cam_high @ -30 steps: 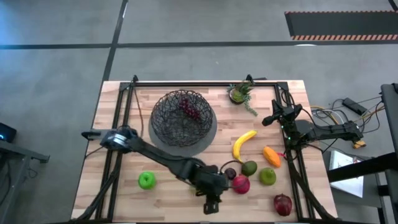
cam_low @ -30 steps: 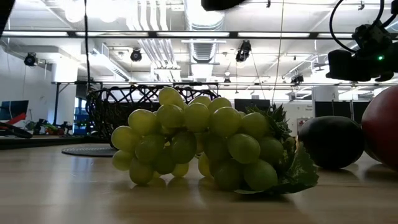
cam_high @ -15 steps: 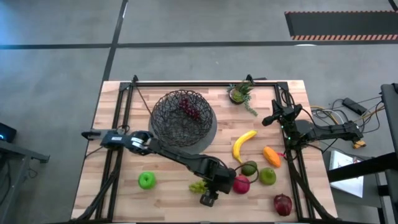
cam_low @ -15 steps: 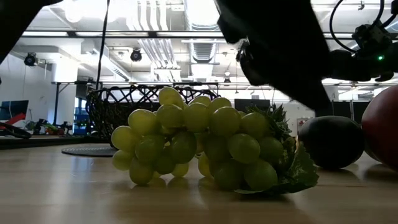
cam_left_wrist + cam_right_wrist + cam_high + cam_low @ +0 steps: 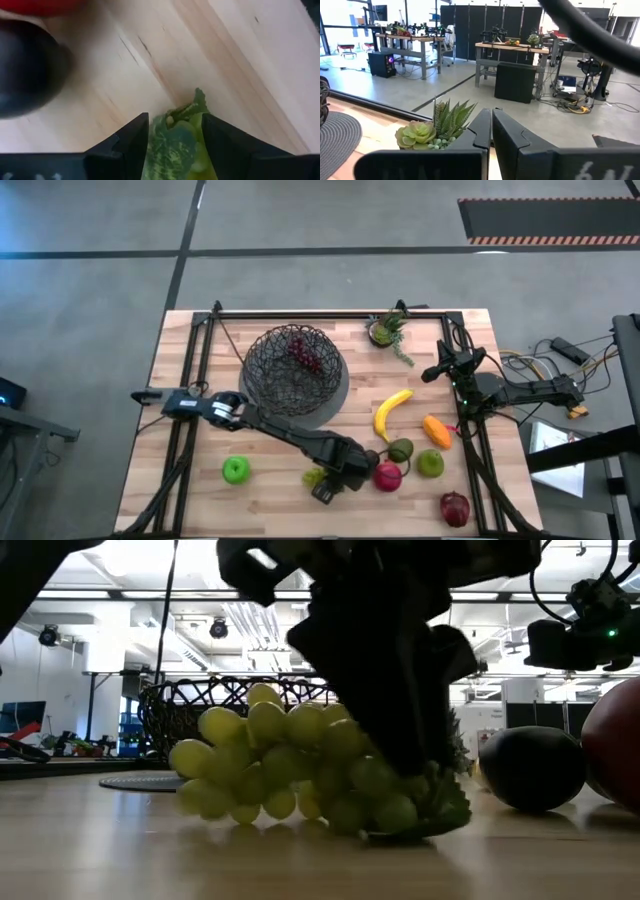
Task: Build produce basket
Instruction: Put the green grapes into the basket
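Note:
The black wire basket point(image 5: 293, 370) stands at the table's far middle with purple grapes point(image 5: 307, 357) inside. My left gripper point(image 5: 327, 480) is down on the green grapes point(image 5: 315, 476) near the near edge, part open around them. A green apple point(image 5: 236, 470) lies to their left. To their right lie a pomegranate point(image 5: 387, 475), an avocado point(image 5: 400, 450), a lime point(image 5: 430, 464), an orange piece point(image 5: 436, 431), a banana point(image 5: 392, 412) and a red apple point(image 5: 454, 508). My right gripper point(image 5: 432, 374) waits shut at the far right. My left gripper point(image 5: 175, 125) has the green grapes' leafy end point(image 5: 172, 145) between its two fingers point(image 5: 135, 137), not yet pinched. It comes from above, pointing down. The bunch point(image 5: 280, 765) rests on the table, most of its grapes sticking out to one side of the fingers.
A small potted plant point(image 5: 386, 330) stands at the far edge near my right gripper. A dark round fruit point(image 5: 533, 767) and the pomegranate point(image 5: 615, 740) lie close beside the grapes. Bare wood lies between the green apple and the grapes.
My left gripper has come down from above onto the green grapes, and its fingers now stand around the leafy end. The bunch has shifted a little on the table and sits lower and more squashed than before.

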Tool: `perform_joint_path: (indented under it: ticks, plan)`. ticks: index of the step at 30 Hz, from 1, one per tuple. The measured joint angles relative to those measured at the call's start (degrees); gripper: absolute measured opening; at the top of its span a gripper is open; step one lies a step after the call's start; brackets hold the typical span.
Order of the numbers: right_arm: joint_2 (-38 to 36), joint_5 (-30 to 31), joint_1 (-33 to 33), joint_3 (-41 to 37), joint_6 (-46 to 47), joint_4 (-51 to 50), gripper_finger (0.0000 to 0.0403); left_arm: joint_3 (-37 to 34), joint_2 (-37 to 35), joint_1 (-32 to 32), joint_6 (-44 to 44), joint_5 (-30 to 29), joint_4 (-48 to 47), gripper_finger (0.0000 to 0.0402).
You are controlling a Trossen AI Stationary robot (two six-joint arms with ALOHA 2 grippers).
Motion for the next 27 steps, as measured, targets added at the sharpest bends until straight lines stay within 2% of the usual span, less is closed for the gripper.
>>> perform_joint_path:
  ticks: [6, 13, 15, 27]
  plan:
    - [0.0, 0.0, 0.0, 0.0, 0.0, 0.0, 0.0009, -3.8, -0.3, 0.1, -7.9, 0.2, 0.8, 0.0136]
    - [0.0, 0.0, 0.0, 0.0, 0.0, 0.0, 0.0009, -11.7, -5.3, -0.1, -11.3, -4.4, -0.9, 0.003]
    - [0.0, 0.0, 0.0, 0.0, 0.0, 0.0, 0.0009, -13.3, -7.1, -0.1, -13.6, -5.6, -1.7, 0.0012]
    - [0.0, 0.0, 0.0, 0.0, 0.0, 0.0, 0.0009, -16.3, -26.6, 1.8, -38.1, -24.0, -2.6, 0.0007]
